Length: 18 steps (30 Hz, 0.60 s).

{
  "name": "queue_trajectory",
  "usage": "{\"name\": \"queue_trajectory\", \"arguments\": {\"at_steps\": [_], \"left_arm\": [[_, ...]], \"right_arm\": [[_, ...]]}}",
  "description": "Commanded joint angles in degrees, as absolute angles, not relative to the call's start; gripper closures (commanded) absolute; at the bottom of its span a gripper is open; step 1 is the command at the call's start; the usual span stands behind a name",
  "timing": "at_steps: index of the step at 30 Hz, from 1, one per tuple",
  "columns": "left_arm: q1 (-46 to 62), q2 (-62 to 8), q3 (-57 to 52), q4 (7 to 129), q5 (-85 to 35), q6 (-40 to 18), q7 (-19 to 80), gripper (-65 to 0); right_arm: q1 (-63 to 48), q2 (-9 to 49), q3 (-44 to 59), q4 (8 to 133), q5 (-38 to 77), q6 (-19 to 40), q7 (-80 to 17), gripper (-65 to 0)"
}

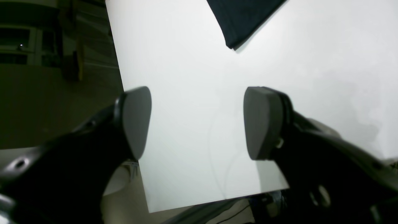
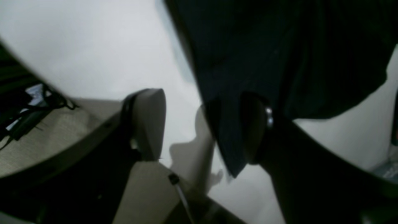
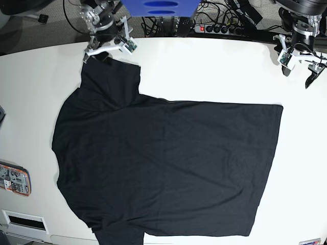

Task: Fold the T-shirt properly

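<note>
The black T-shirt [image 3: 163, 163] lies spread flat on the white table [image 3: 204, 66], one sleeve reaching to the far left. My right gripper [image 3: 104, 51] sits above the tip of that sleeve. In the right wrist view it [image 2: 203, 102] is open, and the sleeve edge [image 2: 230, 140] lies on the table below the jaws. My left gripper [image 3: 297, 74] is at the far right, apart from the shirt. In the left wrist view it [image 1: 199, 102] is open and empty above bare table, with a shirt corner [image 1: 242, 21] ahead of it.
A power strip [image 3: 214, 28] and cables lie behind the table's far edge, beside a blue object [image 3: 158, 7]. An orange-rimmed device [image 3: 13, 178] and a white box [image 3: 23, 219] sit at the left edge. The table's edge [image 1: 130, 102] runs close beside my left gripper.
</note>
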<state>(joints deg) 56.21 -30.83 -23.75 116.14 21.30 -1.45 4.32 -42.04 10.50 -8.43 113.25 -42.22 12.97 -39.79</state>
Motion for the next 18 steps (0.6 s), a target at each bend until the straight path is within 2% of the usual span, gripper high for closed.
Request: {"name": "queue_trajectory", "arguments": {"at_steps": [1, 8, 13, 18], "left_arm": [[56.8, -31.3, -24.1, 116.2, 21.5, -0.4, 3.7, -44.2], [56.8, -31.5, -24.4, 114.6, 21.5, -0.4, 3.5, -44.2], [56.7, -31.6, -24.4, 112.9, 21.5, -0.4, 3.4, -44.2], [56.7, -31.6, -24.4, 112.8, 21.5, -0.4, 3.4, -44.2]], "right_arm": [[-41.8, 10.8, -9.3, 113.1, -42.3, 13.8, -42.6, -37.0], [-37.8, 10.8, -12.1, 112.7, -42.1, 15.0, -48.0, -37.0], [-33.5, 10.8, -10.2, 112.7, -42.1, 27.2, -48.3, -36.9], [-29.1, 10.8, -7.2, 111.3, -42.1, 31.0, -48.3, -36.9]]}}
